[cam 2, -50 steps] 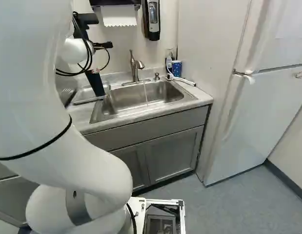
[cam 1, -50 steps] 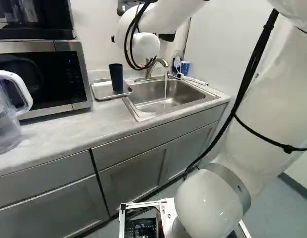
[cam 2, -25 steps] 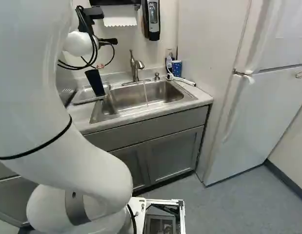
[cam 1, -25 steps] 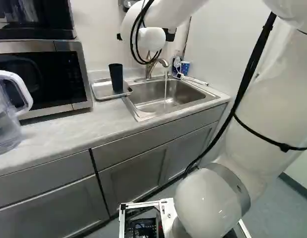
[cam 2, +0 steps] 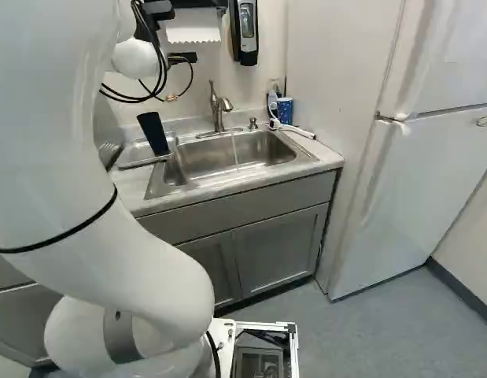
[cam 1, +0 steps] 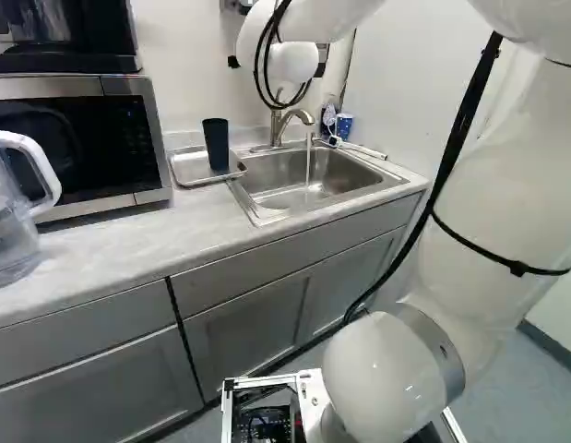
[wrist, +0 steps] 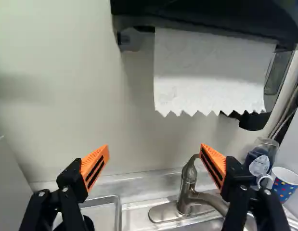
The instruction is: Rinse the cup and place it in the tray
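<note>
The gripper (cam 2: 171, 98) was spread wide, nothing being held between its orange pads (wrist: 94, 161). Below and beside it, partly hidden by one finger in the wrist view, the dark cup (cam 1: 217, 145) was stood upright in the metal tray (cam 1: 186, 167). Water (cam 1: 308, 166) was being run into the neighbouring sink (cam 1: 345, 175). The arm (cam 2: 149, 276) was stretched over the counter (cam 1: 128, 249), the gripper pointed wallward.

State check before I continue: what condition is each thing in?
Gripper: open, nothing gripped
Black cup: standing in the tray
Faucet: running into the sink
Microwave: door shut
Sink cabinet doors: shut
Fridge doors: shut
Paper towel: hanging from its dispenser
</note>
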Robot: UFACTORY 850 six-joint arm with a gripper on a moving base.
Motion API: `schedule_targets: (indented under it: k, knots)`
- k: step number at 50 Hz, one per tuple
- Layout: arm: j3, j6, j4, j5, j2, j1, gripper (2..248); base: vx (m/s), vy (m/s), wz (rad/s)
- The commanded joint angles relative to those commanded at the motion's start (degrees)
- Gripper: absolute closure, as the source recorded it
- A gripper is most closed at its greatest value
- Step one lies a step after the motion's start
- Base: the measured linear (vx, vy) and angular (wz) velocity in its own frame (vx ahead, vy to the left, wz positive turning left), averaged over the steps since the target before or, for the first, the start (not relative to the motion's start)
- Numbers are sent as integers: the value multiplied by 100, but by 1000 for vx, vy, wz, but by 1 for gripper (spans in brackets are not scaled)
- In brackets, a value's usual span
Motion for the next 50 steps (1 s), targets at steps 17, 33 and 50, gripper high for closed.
schedule_targets:
  k: [17,33,50]
  knots:
    - [-225,0,0,-4,-224,-242,3,0,0,0]
    - [-674,0,0,-98,-656,-370,3,0,0,0]
    - [-1222,0,0,-405,-1164,-426,3,0,0,0]
